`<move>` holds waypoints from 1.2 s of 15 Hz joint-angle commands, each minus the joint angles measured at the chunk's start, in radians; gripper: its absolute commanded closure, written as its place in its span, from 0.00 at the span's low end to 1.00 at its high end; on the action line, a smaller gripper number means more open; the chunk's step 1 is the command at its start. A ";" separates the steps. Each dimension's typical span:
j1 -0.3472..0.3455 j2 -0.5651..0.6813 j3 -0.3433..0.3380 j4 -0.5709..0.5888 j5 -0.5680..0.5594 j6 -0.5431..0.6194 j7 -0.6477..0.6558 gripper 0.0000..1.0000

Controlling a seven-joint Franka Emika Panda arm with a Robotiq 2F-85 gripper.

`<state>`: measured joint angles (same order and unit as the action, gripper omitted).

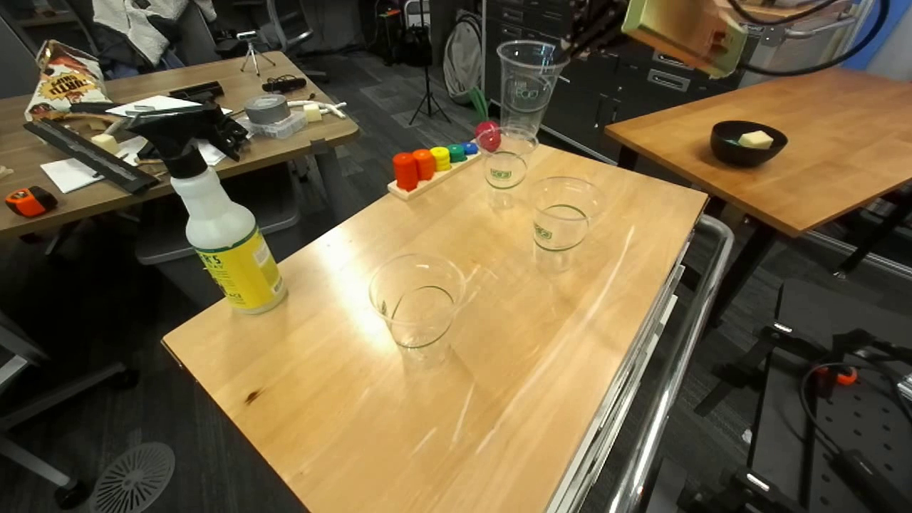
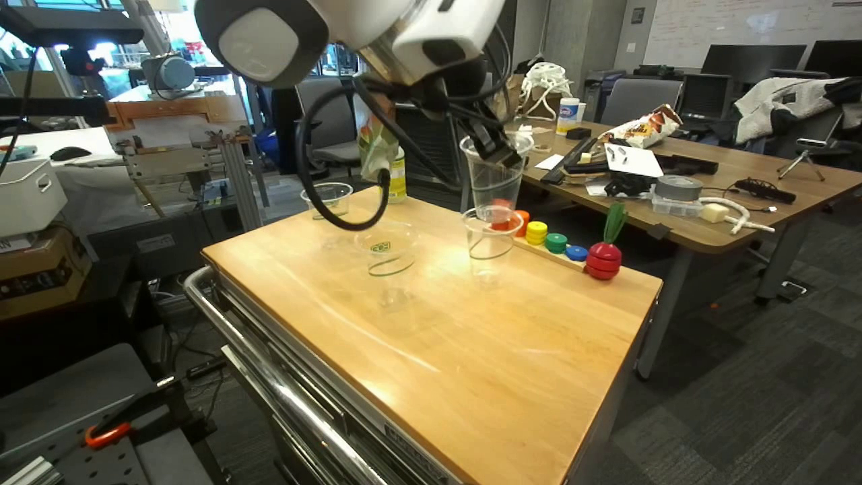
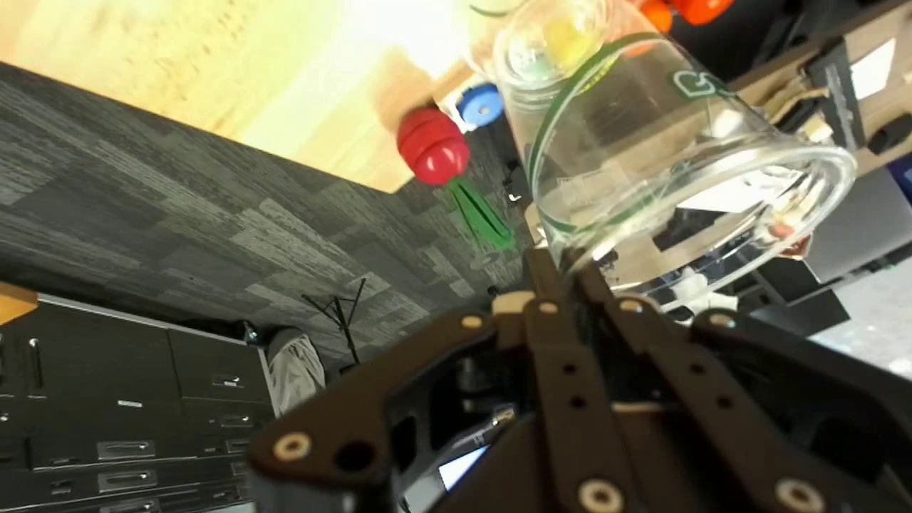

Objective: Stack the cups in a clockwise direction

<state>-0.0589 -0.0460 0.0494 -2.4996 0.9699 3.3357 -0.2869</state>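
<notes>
Fingers point(image 3: 547, 279) clamp 1 cup point(image 3: 627, 121) at rim, above tbl point(image 2: 444, 343) w/ 3 other cups point(image 1: 420, 310).

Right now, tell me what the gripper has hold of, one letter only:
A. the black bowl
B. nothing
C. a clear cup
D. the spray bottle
C: the wrist view shows the gripper closed on a clear cup at its rim, while in an exterior view the spray bottle stands on the wooden top and the black bowl sits on another table.

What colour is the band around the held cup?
The held cup has a green band, clearest in the wrist view.
</notes>
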 commanded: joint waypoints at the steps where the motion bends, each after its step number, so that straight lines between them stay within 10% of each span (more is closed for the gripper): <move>1: -0.013 0.123 -0.060 0.029 -0.219 -0.046 0.145 0.94; 9: -0.031 0.208 -0.151 0.117 -0.575 -0.213 0.401 0.93; 10: -0.030 0.211 -0.155 0.124 -0.601 -0.221 0.416 0.68; 18: -0.030 0.181 -0.171 0.118 -0.691 -0.212 0.464 0.18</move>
<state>-0.0887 0.1535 -0.1091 -2.3842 0.3208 3.1241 0.1447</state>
